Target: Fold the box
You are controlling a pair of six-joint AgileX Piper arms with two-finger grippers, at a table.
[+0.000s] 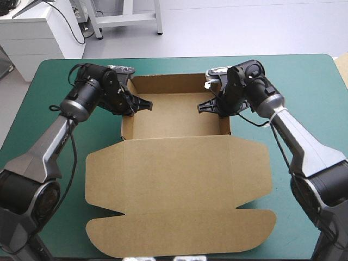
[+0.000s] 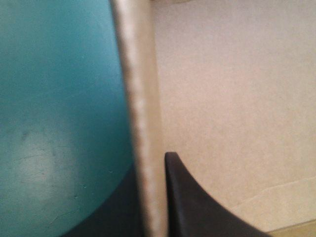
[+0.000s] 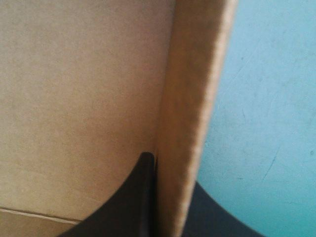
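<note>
The brown box stands as an open tray at the table's far middle, walls raised. Its lid lies flat toward the near edge with rounded flaps at the sides. My left gripper is shut on the tray's left wall, one black finger inside the tray and the other outside over the teal-green cover. My right gripper is shut on the right wall in the same way, inner finger against the board.
Teal-green cover shows to the left and right of the box and in a narrow strip behind it. The lid's front flap reaches close to the table's near edge. A pale board edge shows beyond the far right corner.
</note>
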